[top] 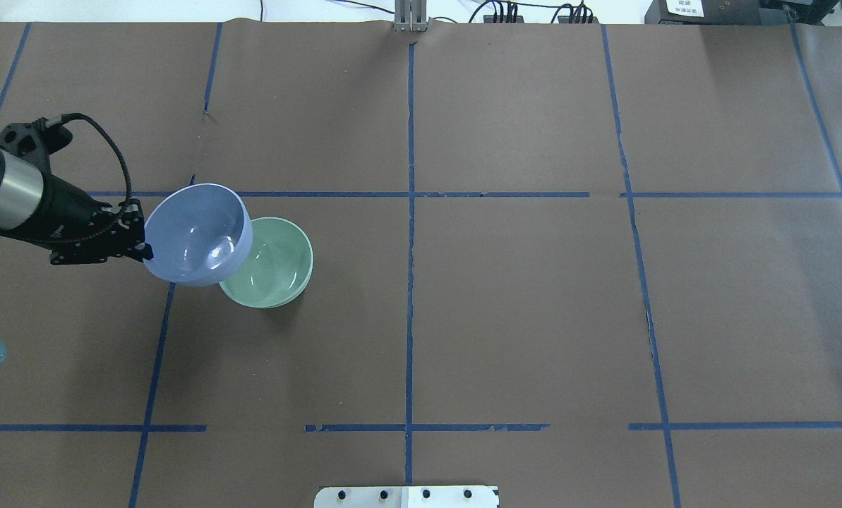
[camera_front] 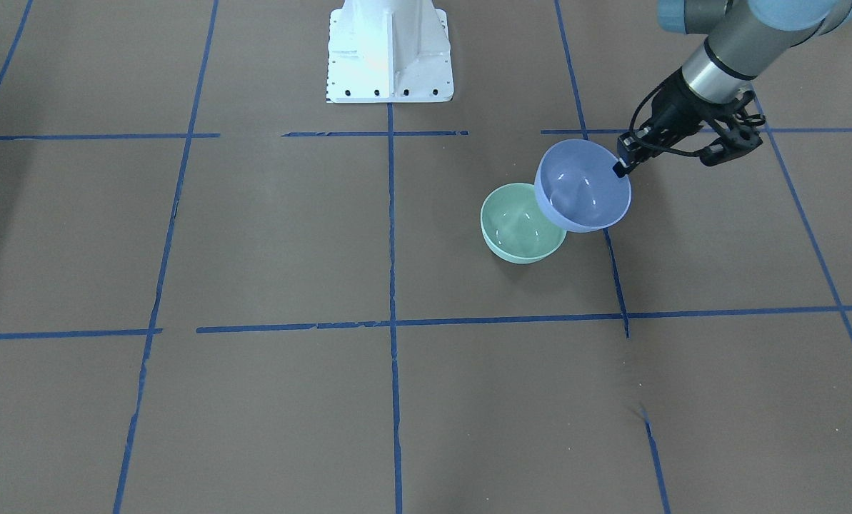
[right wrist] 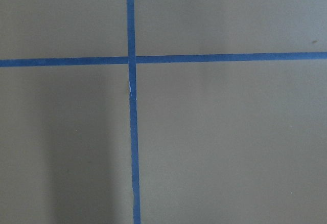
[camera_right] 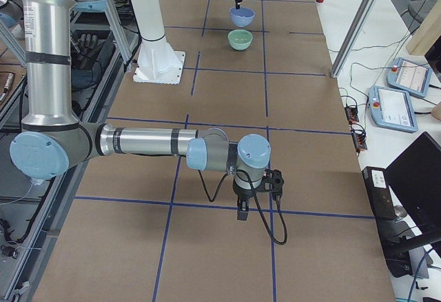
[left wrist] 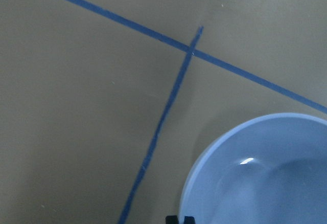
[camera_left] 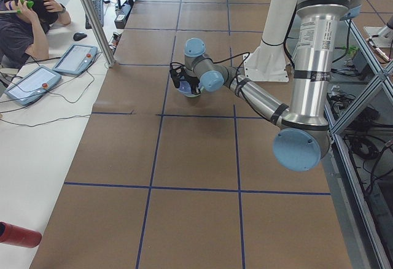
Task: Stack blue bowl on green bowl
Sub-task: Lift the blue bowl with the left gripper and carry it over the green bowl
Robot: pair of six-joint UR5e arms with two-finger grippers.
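My left gripper (camera_front: 620, 168) is shut on the rim of the blue bowl (camera_front: 583, 185) and holds it tilted above the table. The bowl's edge overlaps the green bowl (camera_front: 522, 225), which stands upright on the brown table. In the overhead view the left gripper (top: 145, 248) holds the blue bowl (top: 195, 236) just left of the green bowl (top: 276, 264). The left wrist view shows the blue bowl (left wrist: 265, 173) at the lower right. My right gripper (camera_right: 242, 214) hangs over the table far from both bowls; it is open.
The white robot base (camera_front: 390, 50) stands at the table's robot side. Blue tape lines (top: 410, 212) grid the brown table. An operator (camera_left: 24, 23) sits beyond the far edge with tablets (camera_left: 73, 59). A red cylinder (camera_left: 18, 235) lies off the table.
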